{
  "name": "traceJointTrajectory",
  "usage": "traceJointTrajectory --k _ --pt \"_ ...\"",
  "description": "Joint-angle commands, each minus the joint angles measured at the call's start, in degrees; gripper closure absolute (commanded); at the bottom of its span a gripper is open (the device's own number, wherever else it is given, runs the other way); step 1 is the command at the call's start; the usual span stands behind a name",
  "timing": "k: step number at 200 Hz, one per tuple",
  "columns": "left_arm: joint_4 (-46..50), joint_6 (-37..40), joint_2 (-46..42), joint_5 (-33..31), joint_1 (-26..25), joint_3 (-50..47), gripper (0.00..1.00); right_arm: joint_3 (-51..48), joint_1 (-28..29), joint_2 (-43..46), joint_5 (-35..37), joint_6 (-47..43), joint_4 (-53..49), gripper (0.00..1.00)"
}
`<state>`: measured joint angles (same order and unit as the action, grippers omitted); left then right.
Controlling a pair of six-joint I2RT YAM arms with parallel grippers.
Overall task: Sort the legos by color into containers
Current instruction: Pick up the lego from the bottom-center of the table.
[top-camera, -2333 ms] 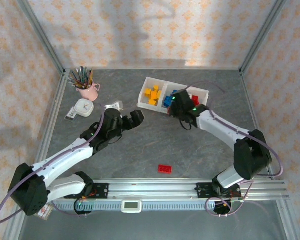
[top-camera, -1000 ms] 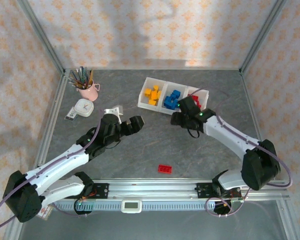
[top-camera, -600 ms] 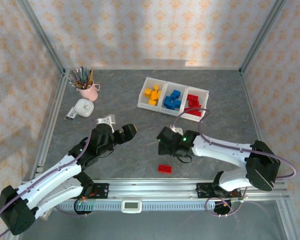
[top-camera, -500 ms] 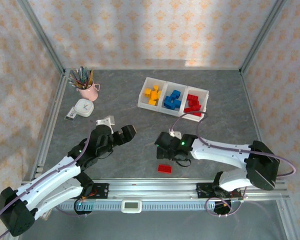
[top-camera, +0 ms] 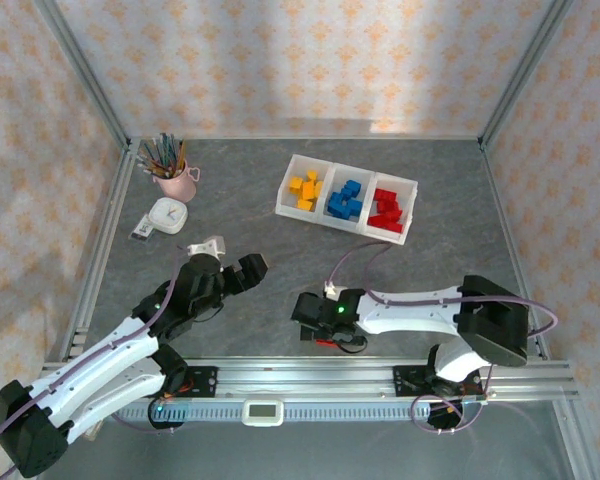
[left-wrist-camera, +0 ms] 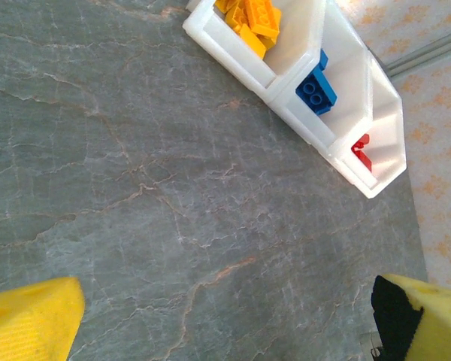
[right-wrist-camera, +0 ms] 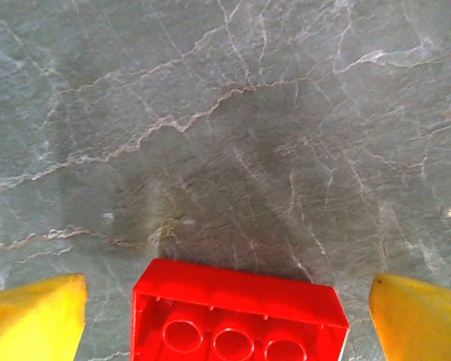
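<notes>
Hovering my right gripper point(right-wrist-camera: 227, 320) over the lone red brick point(right-wrist-camera: 237, 301) near the table's front edge, I am seeing only part of it. The rest is running off the wrist view, and from above the gripper is covering most of it. My fingers are standing spread either side. A second ago this hand was beside the tray point(top-camera: 410, 212). My left gripper point(left-wrist-camera: 225, 323), also spread, is drawing back.

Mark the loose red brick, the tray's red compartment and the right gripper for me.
loose red brick point(right-wrist-camera: 237, 323): right wrist view, middle of its upward face.
red compartment point(top-camera: 411, 210): top view, its white outer end wall.
right gripper point(right-wrist-camera: 227, 280): right wrist view, midway between its yellow fingertips, open either side of the brick.
</notes>
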<state>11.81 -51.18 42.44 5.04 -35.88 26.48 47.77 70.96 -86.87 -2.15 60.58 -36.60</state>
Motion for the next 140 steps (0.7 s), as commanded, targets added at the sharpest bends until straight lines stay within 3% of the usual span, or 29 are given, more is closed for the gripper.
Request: traceJointTrajectory --k 1,97,140 --pt "0.7 -0.4 -0.6 -1.3 0.4 -0.9 0.01 0.2 0.4 -1.4 1.2 1.2 0.3 0.08" --pt "-0.3 -0.2 -0.2 -1.0 0.8 -1.2 0.01 1.9 0.3 -2.1 1.9 -2.3 2.0 0.43" --pt "-1.8 0.3 1.4 -0.6 1.0 0.4 0.01 5.1 -3.9 1.1 5.4 -7.0 -2.0 0.47"
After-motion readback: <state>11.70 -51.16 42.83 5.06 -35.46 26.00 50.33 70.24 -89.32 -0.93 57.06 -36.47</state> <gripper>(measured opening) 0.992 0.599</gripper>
